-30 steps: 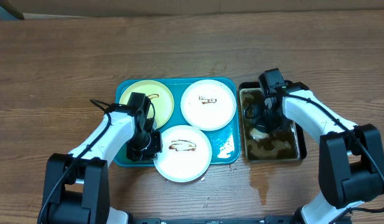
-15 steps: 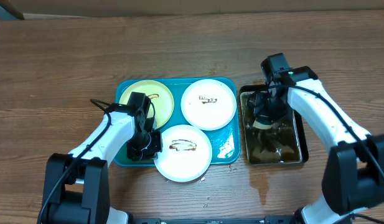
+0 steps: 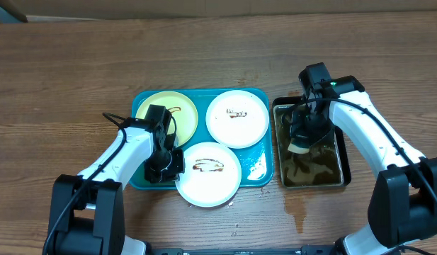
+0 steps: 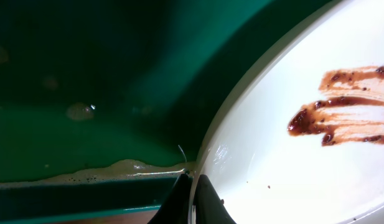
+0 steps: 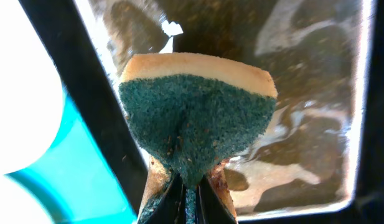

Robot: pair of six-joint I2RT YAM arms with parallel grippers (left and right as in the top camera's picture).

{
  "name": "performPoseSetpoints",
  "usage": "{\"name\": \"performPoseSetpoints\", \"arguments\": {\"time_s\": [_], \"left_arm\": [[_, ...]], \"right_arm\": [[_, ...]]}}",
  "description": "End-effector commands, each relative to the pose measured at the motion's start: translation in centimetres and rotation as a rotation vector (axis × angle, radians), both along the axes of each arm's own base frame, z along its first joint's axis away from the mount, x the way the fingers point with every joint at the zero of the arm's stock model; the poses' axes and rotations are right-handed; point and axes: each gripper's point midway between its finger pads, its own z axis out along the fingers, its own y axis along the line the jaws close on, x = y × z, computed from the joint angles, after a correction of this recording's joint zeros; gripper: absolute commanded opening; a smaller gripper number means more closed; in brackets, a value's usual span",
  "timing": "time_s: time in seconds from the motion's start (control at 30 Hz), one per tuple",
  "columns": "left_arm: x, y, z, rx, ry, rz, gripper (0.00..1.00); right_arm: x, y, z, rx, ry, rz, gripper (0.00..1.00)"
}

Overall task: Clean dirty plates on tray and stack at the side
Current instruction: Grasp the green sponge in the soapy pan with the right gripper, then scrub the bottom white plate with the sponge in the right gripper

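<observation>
The teal tray (image 3: pixel 144 183) holds three plates. A pale yellow-green plate (image 3: pixel 156 113) lies at its back left, and a white plate (image 3: pixel 237 120) with a small sauce mark at its back right. The front white plate (image 3: pixel 208 175) has a brown sauce squiggle and overhangs the tray's front rim. My left gripper (image 3: pixel 168 166) is shut on this plate's left rim (image 4: pixel 207 168), seen close in the left wrist view. My right gripper (image 3: pixel 301 134) is shut on a green and tan sponge (image 5: pixel 198 112), held above the murky water.
A black pan (image 3: pixel 340 177) of murky brown water stands right of the tray. A wet patch (image 3: pixel 297 207) marks the wooden table in front of the pan. Foamy water (image 4: pixel 104 171) lies in the tray beside the gripped plate.
My right gripper has lifted the sponge out of the pan's water. The left arm and plates have not moved.
</observation>
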Motion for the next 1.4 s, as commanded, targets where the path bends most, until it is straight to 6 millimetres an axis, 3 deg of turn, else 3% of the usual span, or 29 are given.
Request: {"name": "performPoseSetpoints", "arguments": {"time_s": [0.0,0.13,0.27,0.47,0.6,0.9,1.37], "left_arm": [[0.3,0.1,-0.2,0.017,-0.006,-0.009,0.04],[0.5,0.1,-0.2,0.016,-0.013,-0.009,0.04],[0.5,0.0,-0.2,0.010,-0.013,-0.008,0.04],[0.5,-0.1,-0.2,0.008,-0.015,-0.008,0.04],[0.5,-0.1,-0.2,0.008,-0.016,-0.008,0.04],[0.6,-0.1,-0.2,0.007,-0.016,-0.008,0.04],[0.6,-0.1,-0.2,0.007,-0.018,-0.008,0.04]], "right_arm": [[0.1,3.3,2.7,0.163,-0.052,0.071,0.04],[-0.9,7.4,4.6,0.299,-0.084,0.182,0.04],[-2.4,12.6,5.7,0.423,-0.106,0.326,0.04],[-4.3,18.9,5.9,0.478,-0.155,0.448,0.04],[-5.4,22.3,4.9,0.506,-0.143,0.462,0.04],[-7.3,27.2,1.9,0.553,-0.095,0.496,0.04],[-7.8,28.9,-0.2,0.557,-0.079,0.516,0.04]]}}
